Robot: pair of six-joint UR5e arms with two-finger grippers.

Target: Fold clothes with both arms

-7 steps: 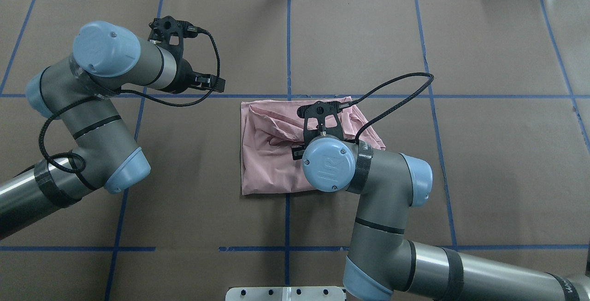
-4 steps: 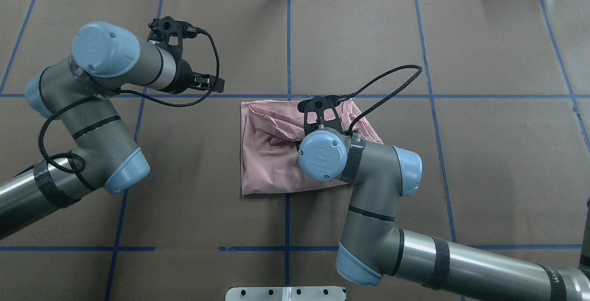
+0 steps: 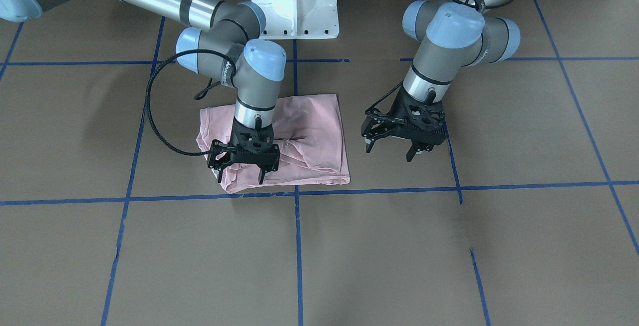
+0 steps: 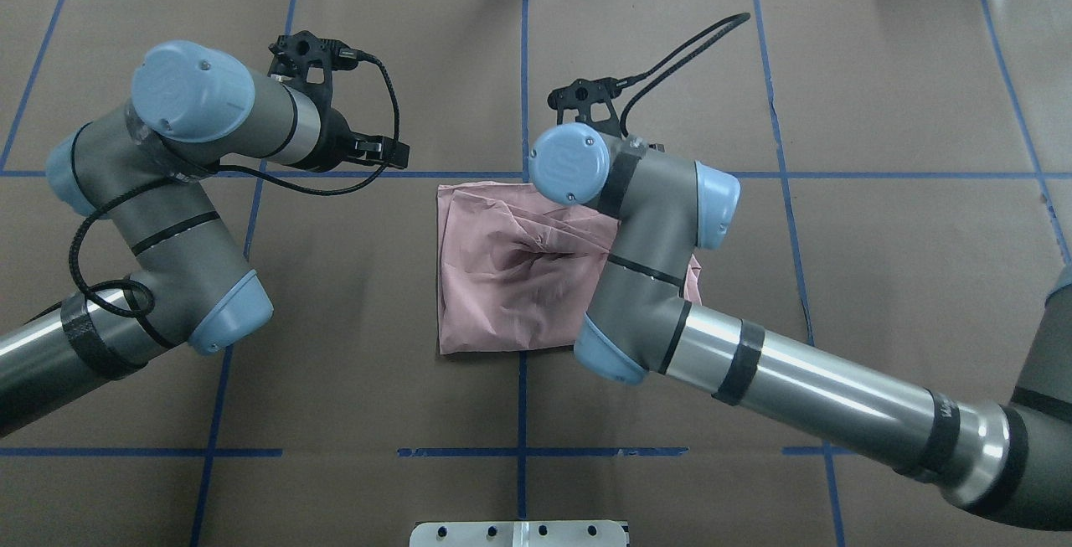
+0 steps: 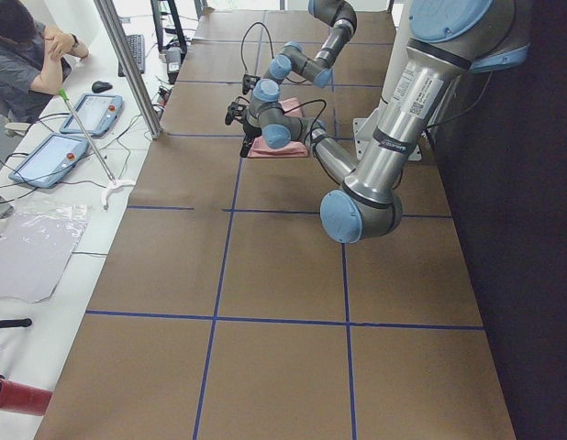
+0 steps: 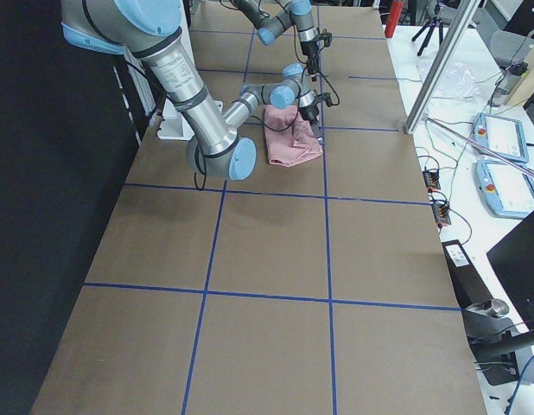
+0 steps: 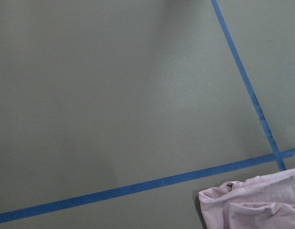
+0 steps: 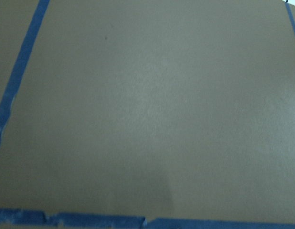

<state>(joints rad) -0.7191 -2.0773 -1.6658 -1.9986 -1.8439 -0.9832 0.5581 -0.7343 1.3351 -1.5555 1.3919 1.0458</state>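
Observation:
The pale pink T-shirt [image 3: 309, 136] lies folded into a rumpled rectangle at the table's middle, its print hidden; it also shows in the overhead view [image 4: 494, 287] and one corner in the left wrist view [image 7: 257, 205]. My right gripper [image 3: 240, 172] is open and empty, hovering over the shirt's edge farthest from the robot, at its right corner. My left gripper [image 3: 389, 151] is open and empty above bare table, just beside the shirt on the robot's left. In the overhead view the right gripper's fingers are hidden under the wrist. The right wrist view shows only table paper and tape.
Brown paper with a blue tape grid [image 4: 523, 69] covers the table. The white pedestal base [image 3: 294, 1] stands at the robot's side. The right arm's black cable [image 3: 155, 116] loops beside the shirt. An operator [image 5: 27, 55], tablets [image 5: 54, 156] and a metal post [image 5: 127, 64] are off the table's far edge.
My right arm has swung from over the shirt's middle toward the far side of the table, uncovering the shirt. The shirt stays folded in place. The left arm has not moved.

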